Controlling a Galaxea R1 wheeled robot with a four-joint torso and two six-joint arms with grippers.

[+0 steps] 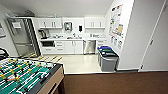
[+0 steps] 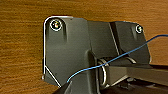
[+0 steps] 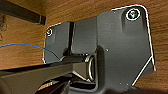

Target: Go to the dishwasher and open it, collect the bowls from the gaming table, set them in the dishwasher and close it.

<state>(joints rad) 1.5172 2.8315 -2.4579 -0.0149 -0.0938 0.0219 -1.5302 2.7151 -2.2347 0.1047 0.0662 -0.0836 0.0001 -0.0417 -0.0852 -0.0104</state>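
There was one steel dishwasher, one football table, one fridge, one kettle and three grey bins.

Both wrists turned down toward brown wood-grain flooring. Left wrist plate dark, broad, with round fittings at its corners, a jointed bar at about 4 o'clock, a thin blue cable looping across. Right wrist plate alike, bar at about 8 o'clock, blue cable too. Fingers indiscernible.
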